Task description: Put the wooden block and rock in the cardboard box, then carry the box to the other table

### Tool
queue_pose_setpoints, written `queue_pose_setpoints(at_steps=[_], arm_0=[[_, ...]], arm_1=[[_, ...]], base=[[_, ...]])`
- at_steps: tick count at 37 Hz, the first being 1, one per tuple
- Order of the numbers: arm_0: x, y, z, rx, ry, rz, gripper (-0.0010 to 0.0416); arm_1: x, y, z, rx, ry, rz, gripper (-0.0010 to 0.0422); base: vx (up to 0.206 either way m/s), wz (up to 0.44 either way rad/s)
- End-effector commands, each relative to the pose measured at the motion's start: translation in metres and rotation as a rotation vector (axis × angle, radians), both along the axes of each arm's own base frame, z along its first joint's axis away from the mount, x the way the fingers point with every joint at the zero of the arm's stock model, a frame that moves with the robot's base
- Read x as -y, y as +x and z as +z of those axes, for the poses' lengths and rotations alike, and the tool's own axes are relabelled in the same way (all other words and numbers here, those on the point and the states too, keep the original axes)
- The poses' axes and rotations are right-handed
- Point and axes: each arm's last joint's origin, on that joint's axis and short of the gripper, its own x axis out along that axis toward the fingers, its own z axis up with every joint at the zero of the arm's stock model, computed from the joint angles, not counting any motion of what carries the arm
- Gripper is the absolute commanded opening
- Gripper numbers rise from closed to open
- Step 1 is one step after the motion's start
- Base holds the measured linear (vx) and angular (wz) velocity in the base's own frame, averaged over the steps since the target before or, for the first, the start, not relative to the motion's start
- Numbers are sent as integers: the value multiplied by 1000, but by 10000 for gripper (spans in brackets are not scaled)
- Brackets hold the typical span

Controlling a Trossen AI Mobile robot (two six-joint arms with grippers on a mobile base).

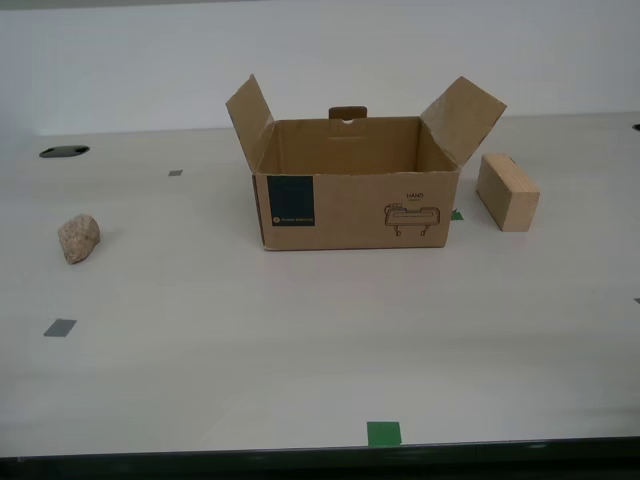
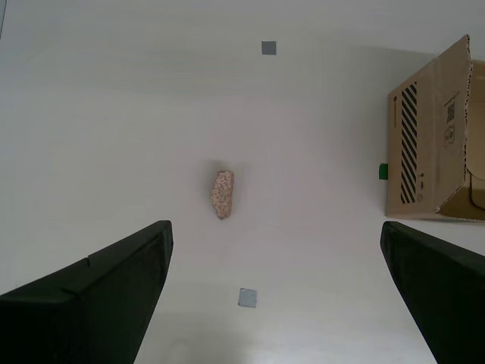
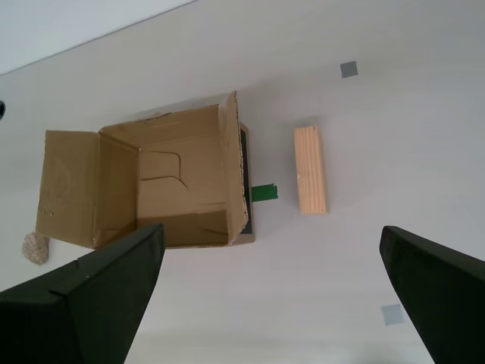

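While both arms hang above the off-white table [image 1: 300, 350], neither holds anything. My second gripper [image 2: 276, 296] has its jaws spread wide, and the rock [image 2: 222, 194] lies on the table well below and between them, closer to one jaw than the other, touching neither. My first gripper [image 3: 273, 296] is likewise spread wide; the wooden block [image 3: 311, 170] lies flat on the table below it, between the jaw lines and clear of both.

The cardboard box [image 1: 350, 195] stands upright mid-table with its flaps open and its interior bare. In the exterior view the rock sits well apart from the box toward the exterior view's left, and the block rests near the box on the exterior view's right. A green tape mark [image 3: 264, 192] lies between box and block. Grey tape squares [image 1: 60, 327] mark the surface.
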Motion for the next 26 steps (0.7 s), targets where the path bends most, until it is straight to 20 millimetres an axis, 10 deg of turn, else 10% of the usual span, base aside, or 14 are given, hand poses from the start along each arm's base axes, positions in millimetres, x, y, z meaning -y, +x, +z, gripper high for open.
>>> queue_pose_setpoints(at_steps=[1,26], arm_0=[[0,0,0,-9,12,-10,397],[0,-1,-1,18,-60,96,399]], arm_1=[[0,0,0,1,-3,1,375],[0,0,0,1,-3,1,375]], base=[[0,0],[0,0]])
